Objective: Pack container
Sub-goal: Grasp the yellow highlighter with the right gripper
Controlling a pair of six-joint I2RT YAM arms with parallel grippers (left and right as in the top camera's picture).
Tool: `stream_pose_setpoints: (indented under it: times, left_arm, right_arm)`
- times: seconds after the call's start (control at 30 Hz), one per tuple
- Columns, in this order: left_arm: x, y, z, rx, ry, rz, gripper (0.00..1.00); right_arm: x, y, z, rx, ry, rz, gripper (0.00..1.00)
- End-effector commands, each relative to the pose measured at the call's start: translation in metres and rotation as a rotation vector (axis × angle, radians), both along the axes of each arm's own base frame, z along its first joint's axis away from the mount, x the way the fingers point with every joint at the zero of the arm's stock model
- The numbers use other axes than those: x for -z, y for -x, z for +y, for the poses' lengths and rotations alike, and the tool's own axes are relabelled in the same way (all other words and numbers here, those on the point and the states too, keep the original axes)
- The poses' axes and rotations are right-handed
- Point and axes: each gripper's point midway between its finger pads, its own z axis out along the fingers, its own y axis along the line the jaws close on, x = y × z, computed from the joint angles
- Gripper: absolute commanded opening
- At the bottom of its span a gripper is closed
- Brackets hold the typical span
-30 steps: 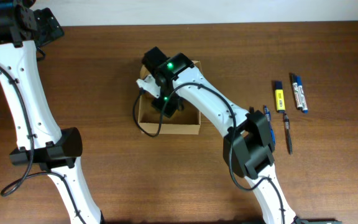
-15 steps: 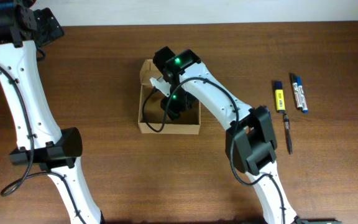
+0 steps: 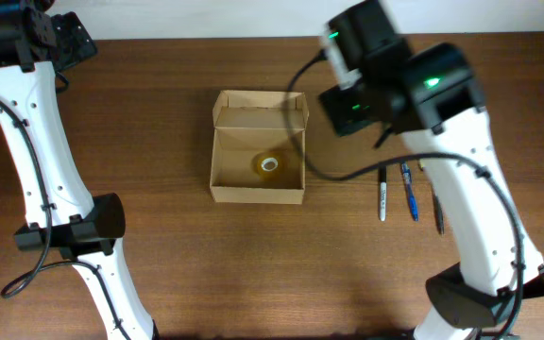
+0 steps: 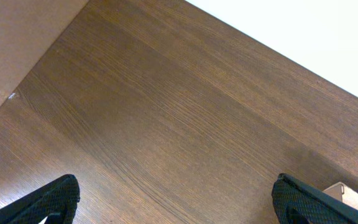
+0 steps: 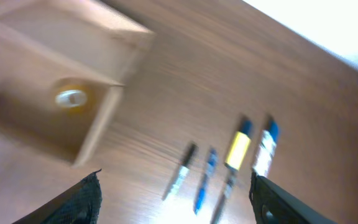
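Dark wood worktop carries the container (image 3: 257, 195) at its centre, flap lid open at the far side, with a tape roll (image 3: 270, 164) lying inside. Well apart to its right lie several pens (image 3: 409, 192). The right hand (image 5: 174, 186) hangs above them, fingers spread and empty; the left hand (image 4: 173, 193) is likewise spread wide over bare wood

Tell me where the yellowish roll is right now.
In the overhead view, the yellowish roll lies inside the open container, near its right wall, left of the pens.
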Motion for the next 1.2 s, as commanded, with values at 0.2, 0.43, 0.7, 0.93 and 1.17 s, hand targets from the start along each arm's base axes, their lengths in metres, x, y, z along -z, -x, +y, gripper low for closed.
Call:
stream_pose_setpoints:
  times: [0.2,0.43,0.7,0.93,1.17]
  left_arm:
    - [-0.016,0.008,0.002,0.001,-0.018,-0.032,1.00]
    - [-0.016,0.008,0.002,0.001,-0.018,-0.032,1.00]
    - [-0.016,0.008,0.002,0.001,-0.018,-0.032,1.00]
    - [-0.016,0.008,0.002,0.001,-0.018,-0.032,1.00]
    - [-0.016,0.008,0.002,0.001,-0.018,-0.032,1.00]
  right_arm:
    - [0.072,-0.043,-0.134,0.401,-0.162,0.185,0.83]
    - [0.169,-0.047,-0.183,0.540,-0.248,0.410,0.82]
    - [0.251,-0.055,-0.194,0.499,-0.230,0.559,0.76]
    - [0.281,-0.070,-0.203,0.503,-0.197,0.541,0.76]
    - [0.307,-0.074,-0.203,0.505,-0.196,0.557,0.75]
